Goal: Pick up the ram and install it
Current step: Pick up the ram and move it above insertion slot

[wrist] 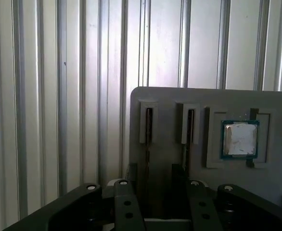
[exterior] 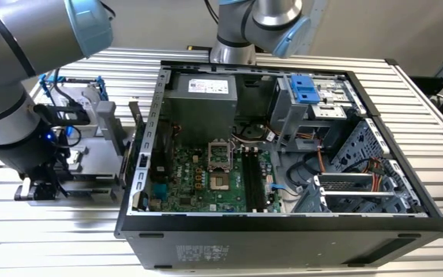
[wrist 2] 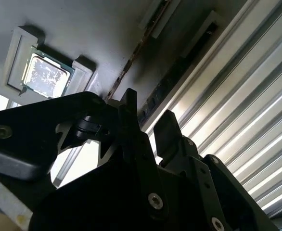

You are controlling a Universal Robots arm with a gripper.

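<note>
Gripper jaws apart, empty, lined up over the ram, edge-on in the grey holder. Closing off-centre could tilt the thin board or clip the second stick beside it.

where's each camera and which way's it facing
exterior view: off the arm, above, looking down into the open computer case; the arm shows.
first wrist view: on the wrist, looking past the gripper at the grey holder.
second wrist view: on the wrist, close behind the gripper, slanted across the holder.
shared: both wrist views show the processor chip.
</note>
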